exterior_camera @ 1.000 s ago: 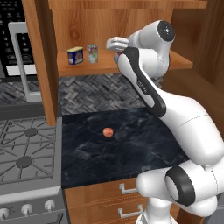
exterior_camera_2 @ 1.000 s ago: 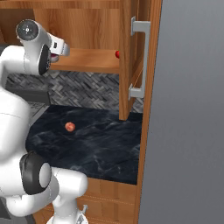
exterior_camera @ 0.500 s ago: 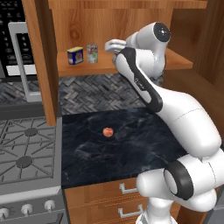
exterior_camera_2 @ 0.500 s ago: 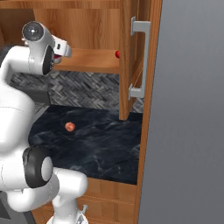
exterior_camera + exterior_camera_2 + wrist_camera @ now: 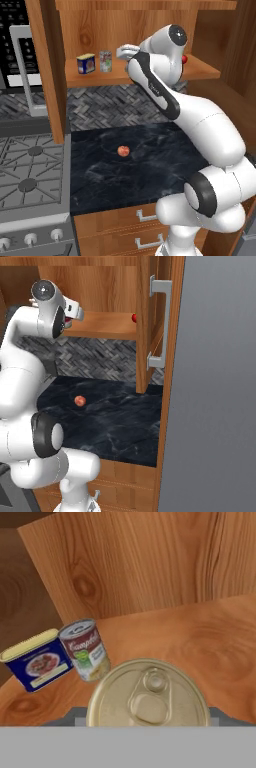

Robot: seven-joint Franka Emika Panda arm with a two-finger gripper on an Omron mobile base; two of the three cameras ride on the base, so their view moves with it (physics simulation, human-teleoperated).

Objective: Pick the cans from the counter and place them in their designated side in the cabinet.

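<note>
Gripper apparently clamped around pull-tab can (beside Campbell's-style red-and-white can).

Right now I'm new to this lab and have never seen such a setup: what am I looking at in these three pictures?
It is a rendered kitchen with a white robot arm on a base. Two pictures come from cameras behind the arm, to its left and right; the third looks along the gripper. The arm reaches into an open wooden cabinet. In the hand view a can's gold-coloured top sits just ahead of the gripper, apparently held between its fingers above the shelf. Further left on the shelf stand a red-and-white can and a blue-and-yellow tin. A small red fruit lies on the black counter, beside the stove.
</note>
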